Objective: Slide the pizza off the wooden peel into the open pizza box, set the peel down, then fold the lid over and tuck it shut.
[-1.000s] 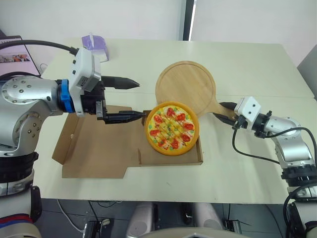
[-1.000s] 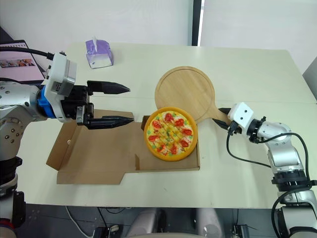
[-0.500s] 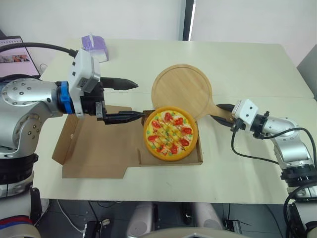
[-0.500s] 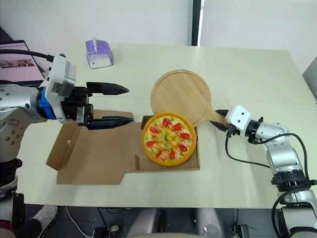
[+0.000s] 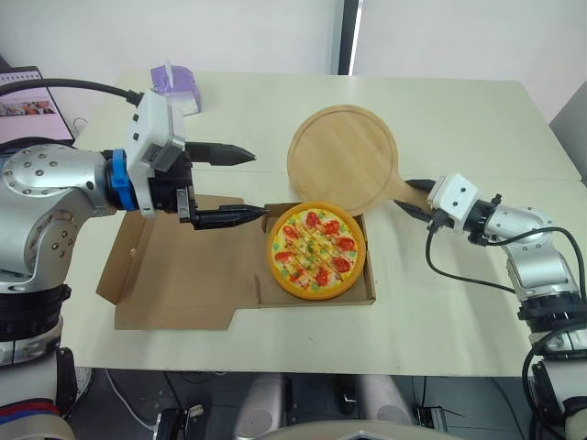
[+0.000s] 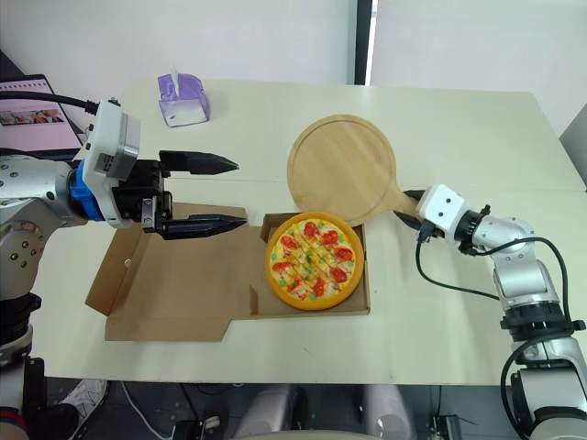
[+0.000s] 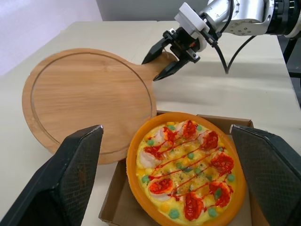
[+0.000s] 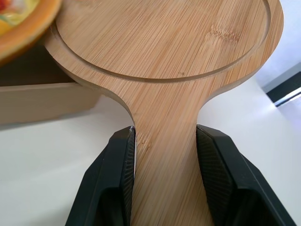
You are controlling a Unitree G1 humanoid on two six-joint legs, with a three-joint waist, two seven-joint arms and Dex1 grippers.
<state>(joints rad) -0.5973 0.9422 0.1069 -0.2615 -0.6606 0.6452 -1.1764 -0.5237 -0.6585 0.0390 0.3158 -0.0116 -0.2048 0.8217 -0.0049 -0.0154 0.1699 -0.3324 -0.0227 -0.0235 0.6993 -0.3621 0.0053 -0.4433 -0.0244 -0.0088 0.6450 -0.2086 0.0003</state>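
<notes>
We find the peel (image 5: pixel 342 162) now drawn clear, pizza (image 5: pixel 316 250) seated in the box (image 5: pixel 183 284); right hand (image 5: pixel 413 195) clamps its handle, left hand (image 5: pixel 260 183) wide.

Toy pizza (image 5: pixel 316 250) sitting in open cardboard box (image 5: pixel 271 294), lid (image 5: pixel 174 275) lying flat, bare round wooden peel (image 5: pixel 342 163) just behind

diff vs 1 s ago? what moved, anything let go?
The right gripper, still shut on the peel, drew it back, away from the robot; the pizza dropped lower into the box. The left gripper stays open above the lid. Nothing released.
</notes>
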